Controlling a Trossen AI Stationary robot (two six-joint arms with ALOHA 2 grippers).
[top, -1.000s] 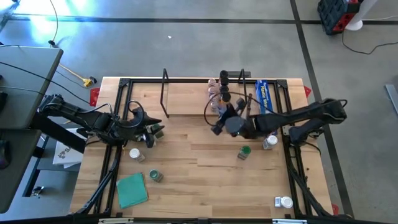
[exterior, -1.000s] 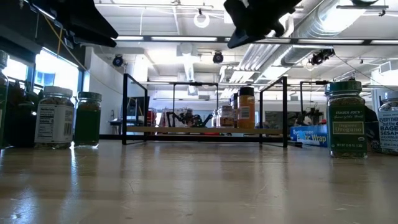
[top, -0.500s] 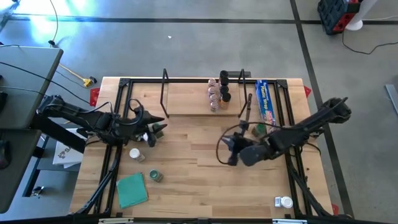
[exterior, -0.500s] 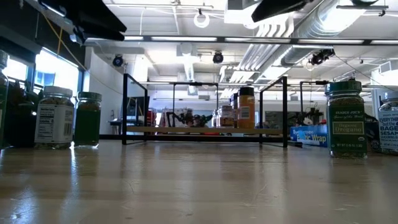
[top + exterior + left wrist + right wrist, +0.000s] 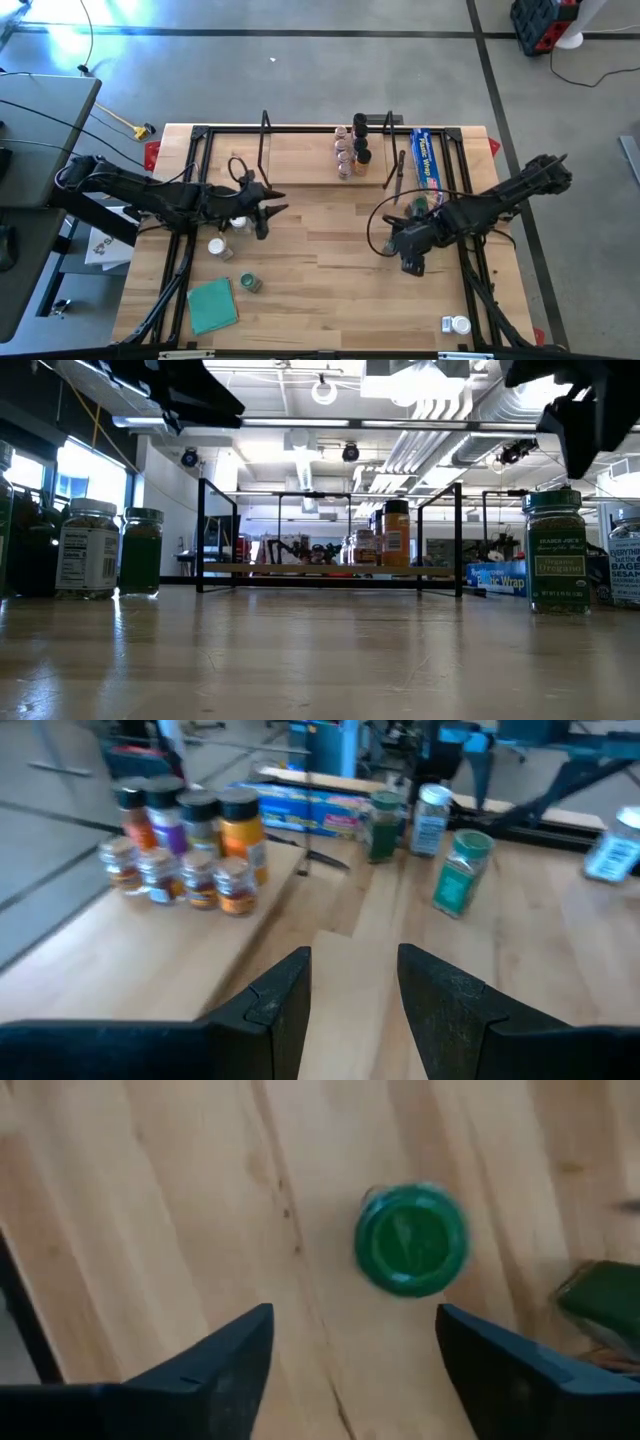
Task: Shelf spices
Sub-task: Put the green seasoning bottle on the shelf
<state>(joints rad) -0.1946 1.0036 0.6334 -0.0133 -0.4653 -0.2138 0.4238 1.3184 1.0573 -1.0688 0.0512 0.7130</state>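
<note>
Since swinging away from the shelf [image 5: 325,165], our right gripper [image 5: 350,1365] hovers, fingers wide, over a green-lidded jar [image 5: 411,1254]. We judge this the next pick. Left gripper [image 5: 352,992]: fingers narrowly apart, empty.

Bright, even light comes from ceiling lamps [image 5: 322,390], with strong glare on the floor [image 5: 70,35] at one corner. Both wrist views are blurred, and the table [image 5: 320,660] surface near the low camera is out of focus.
</note>
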